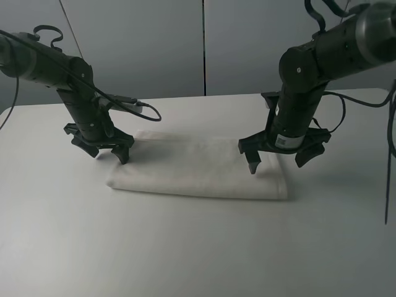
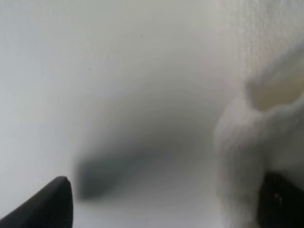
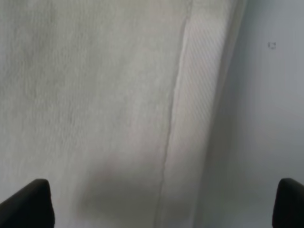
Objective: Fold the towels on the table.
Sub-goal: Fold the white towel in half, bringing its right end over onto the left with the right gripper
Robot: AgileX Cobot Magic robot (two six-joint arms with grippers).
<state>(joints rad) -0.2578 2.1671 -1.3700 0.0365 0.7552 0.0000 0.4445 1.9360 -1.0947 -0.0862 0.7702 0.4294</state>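
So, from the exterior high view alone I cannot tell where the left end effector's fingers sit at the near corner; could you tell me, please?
Observer: The left wrist view shows the left end effector open, with one finger at the folded corner of the towel and the other over bare table.
Operator: Thank you. Does that corner lie flat?
Observer: No; its layers gape, leaving a small pocket.
Operator: And the other arm, please?
Observer: The right wrist view shows the right end effector open over the woven border band, one finger on the towel side, the other beyond its edge.
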